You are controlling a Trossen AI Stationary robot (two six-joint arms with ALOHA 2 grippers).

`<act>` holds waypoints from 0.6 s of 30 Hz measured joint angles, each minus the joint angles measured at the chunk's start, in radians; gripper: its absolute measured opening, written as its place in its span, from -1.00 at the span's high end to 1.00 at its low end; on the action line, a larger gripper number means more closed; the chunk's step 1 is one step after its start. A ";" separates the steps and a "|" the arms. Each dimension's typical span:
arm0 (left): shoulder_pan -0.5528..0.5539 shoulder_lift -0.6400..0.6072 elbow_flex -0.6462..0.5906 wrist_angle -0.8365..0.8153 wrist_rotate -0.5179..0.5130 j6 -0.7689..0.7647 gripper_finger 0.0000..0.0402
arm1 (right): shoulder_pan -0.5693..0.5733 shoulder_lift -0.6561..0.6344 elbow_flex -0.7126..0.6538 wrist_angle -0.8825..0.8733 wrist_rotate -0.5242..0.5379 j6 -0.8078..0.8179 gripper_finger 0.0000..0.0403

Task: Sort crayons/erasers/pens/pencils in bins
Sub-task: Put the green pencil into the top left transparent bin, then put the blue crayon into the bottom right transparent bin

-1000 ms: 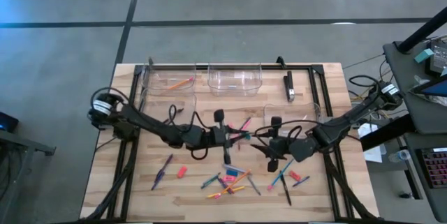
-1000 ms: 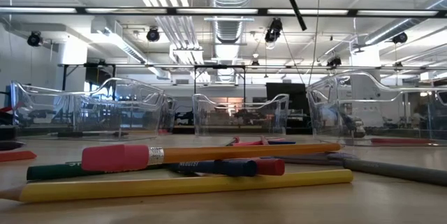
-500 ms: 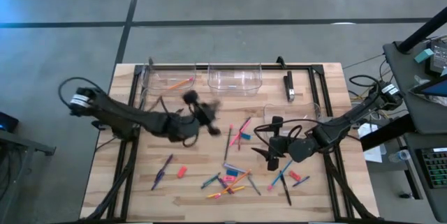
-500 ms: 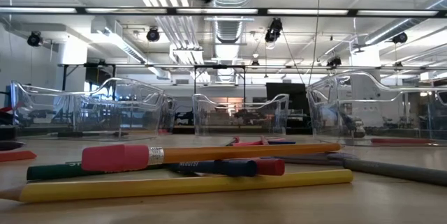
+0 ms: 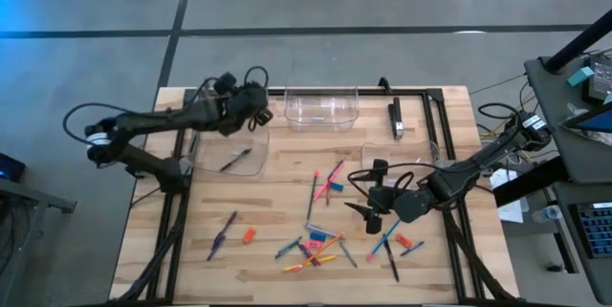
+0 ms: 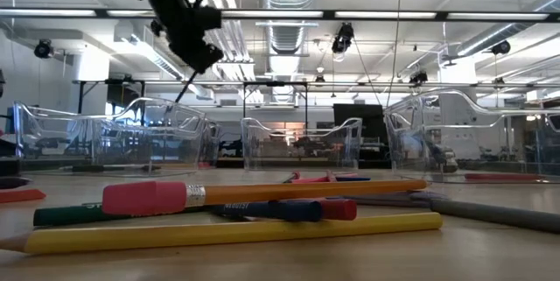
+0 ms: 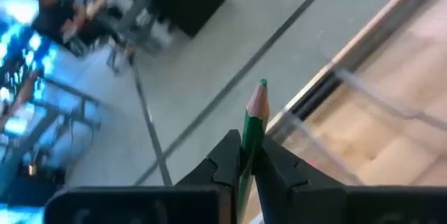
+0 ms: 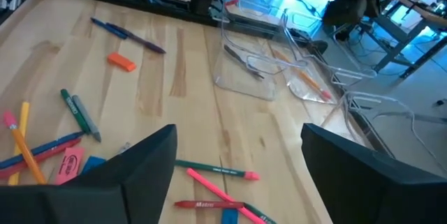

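My left gripper [image 5: 251,108] is up over the far-left clear bin [image 5: 212,106], shut on a green pencil [image 7: 253,116]. In the low view it hangs high [image 6: 188,40] with the thin stick [image 6: 184,90] slanting down from it. My right gripper [image 5: 371,213] is open and empty, right of the loose pile [image 5: 316,245] of pencils, crayons and erasers lying flat on the table. Its wide-apart fingers show in the right wrist view [image 8: 237,154]. My left gripper pinches the green pencil's shaft [image 7: 248,137] between its two fingers, a short way behind the sharpened tip [image 7: 260,98]. The pencil runs roughly along the fingers and its tip sticks out past them. It is lifted clear, over the bin.
A second bin [image 5: 251,165] near the first holds a dark stick [image 5: 234,161]. Another bin [image 5: 322,108] stands at the far middle and one [image 5: 402,159] at the right. A black fixture [image 5: 396,119] is at the far right. A red-orange eraser [image 5: 249,235] and a purple stick [image 5: 222,235] lie near left.
My left gripper has gone quickly from the table's middle toward the far left corner and come down a little, ending over the far-left bin. My right gripper has kept still.
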 joint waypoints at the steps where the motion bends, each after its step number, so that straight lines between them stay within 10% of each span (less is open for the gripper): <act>1: 0.022 0.007 0.000 -0.008 0.025 0.003 0.92 | 0.000 0.000 0.000 -0.001 0.000 0.005 -0.44; 18: 0.082 0.025 0.004 -0.089 -0.017 0.069 -0.31 | 0.000 -0.002 -0.008 -0.089 0.000 0.069 -0.41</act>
